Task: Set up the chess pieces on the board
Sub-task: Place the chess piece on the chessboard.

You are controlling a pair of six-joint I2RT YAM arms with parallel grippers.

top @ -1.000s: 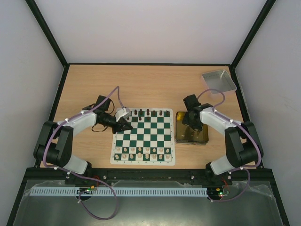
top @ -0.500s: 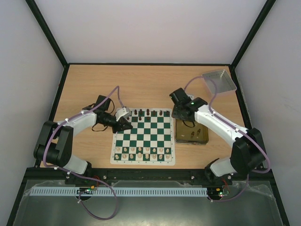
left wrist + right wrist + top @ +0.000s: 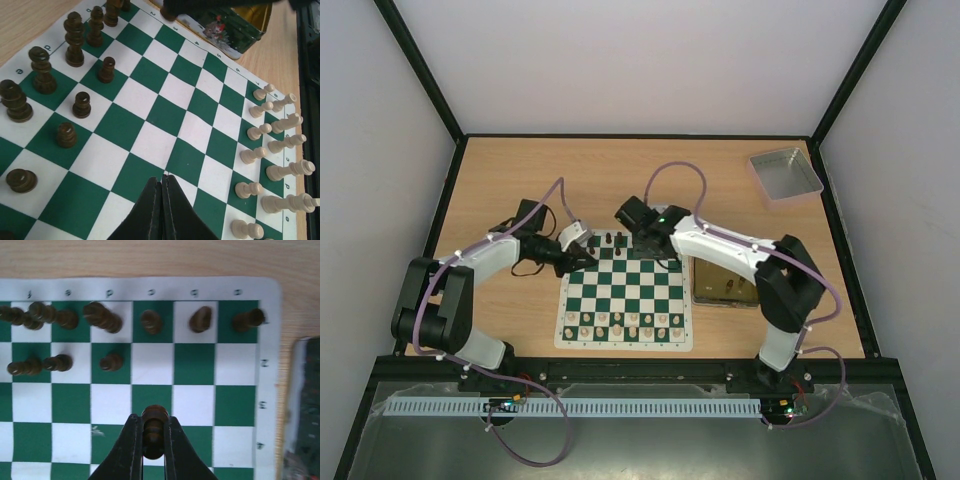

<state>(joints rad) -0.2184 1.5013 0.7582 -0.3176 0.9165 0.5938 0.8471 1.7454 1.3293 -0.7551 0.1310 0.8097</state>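
The green-and-white board (image 3: 630,285) lies between the arms. Several dark chess pieces (image 3: 620,240) stand along its far edge. In the right wrist view they fill the top row (image 3: 150,321), with three in the second row (image 3: 111,361). My right gripper (image 3: 153,420) is shut on a dark pawn-like piece (image 3: 153,437), held above the board's third and fourth rows. From above, my right gripper (image 3: 655,246) hangs over the board's far middle. My left gripper (image 3: 162,178) is shut with nothing in it, low over the board (image 3: 165,100) near its far left corner (image 3: 582,258).
Cream pieces (image 3: 625,325) fill the two near rows and show at the right (image 3: 280,150) in the left wrist view. A gold tin (image 3: 725,285) sits right of the board. A grey tray (image 3: 786,172) stands at the back right corner.
My right arm has swung left from the gold tin across to the board's far middle, carrying the dark piece. The left arm drew back slightly toward the far left corner.
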